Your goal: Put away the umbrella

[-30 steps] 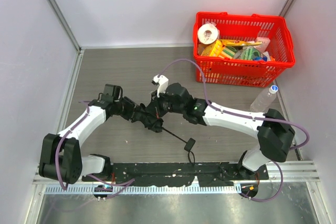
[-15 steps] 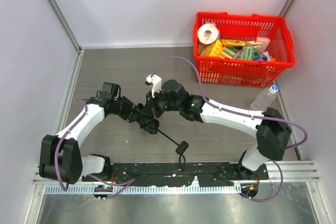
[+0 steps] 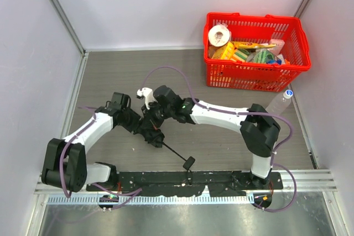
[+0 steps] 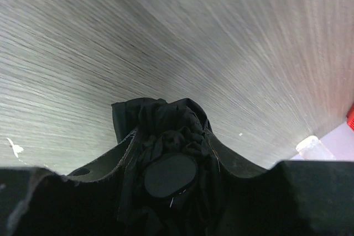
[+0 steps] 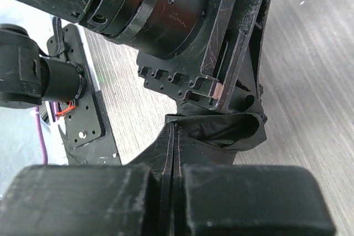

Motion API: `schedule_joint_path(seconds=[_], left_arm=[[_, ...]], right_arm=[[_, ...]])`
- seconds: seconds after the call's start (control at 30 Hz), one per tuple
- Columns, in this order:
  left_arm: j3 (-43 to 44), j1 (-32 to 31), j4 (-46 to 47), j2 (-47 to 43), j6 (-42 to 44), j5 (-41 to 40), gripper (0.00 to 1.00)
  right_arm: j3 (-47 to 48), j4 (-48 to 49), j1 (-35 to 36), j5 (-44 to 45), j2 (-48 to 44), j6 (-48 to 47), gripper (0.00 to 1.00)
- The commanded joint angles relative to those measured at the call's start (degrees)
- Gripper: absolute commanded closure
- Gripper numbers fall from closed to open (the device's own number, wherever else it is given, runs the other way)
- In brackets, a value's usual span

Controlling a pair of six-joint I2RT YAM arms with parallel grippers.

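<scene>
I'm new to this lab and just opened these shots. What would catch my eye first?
Both arms meet in the middle of the top view, where the left gripper and the right gripper each clamp the black umbrella, its thin shaft and handle trailing toward the near edge. Next comes the red basket, packed with items in the far right corner, with a clear bottle beside it.

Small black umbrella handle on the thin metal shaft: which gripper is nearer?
Right. The left gripper holds the bunched black umbrella fabric at the end farthest from the handle; the right gripper pinches that fabric nearer the handle.
</scene>
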Motion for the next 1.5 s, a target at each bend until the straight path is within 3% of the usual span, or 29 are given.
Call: schedule_joint_path(seconds=[0.0,0.23,0.57,0.73,0.87,1.2,1.47], left_arm=[[-3.4,-1.0,12.1,-0.3,-4.2,-1.9,1.00],[-4.0,-1.0,18.7,4.0,-5.8,-4.0,1.00],[-7.7,-1.4,27.1,11.8,-4.8,-1.9,1.00],[-10.6,-1.9,26.2,7.9,-4.9,-5.4,1.00],[-8.4,-1.8,20.9,7.2,-3.0,-8.9,1.00],[-5.4,-2.0,17.8,8.2,-1.4,-10.1,1.00],[-3.5,-2.5,15.7,9.2,0.2,-11.3,1.00]], right_arm=[[3.7,14.3,3.2,-9.8,0.7,0.5,1.00],[-5.9,25.5,3.6,-10.5,0.1,4.6,1.00],[-13.3,31.1,3.7,-13.3,3.2,5.3,1.00],[-17.4,37.6,3.9,-8.3,-2.8,10.9,1.00],[-18.2,37.7,4.9,-13.2,-9.2,13.0,1.00],[-11.2,22.1,9.3,-18.7,-6.4,4.0,1.00],[-6.2,14.8,11.1,-16.6,-4.0,-1.3,1.00]])
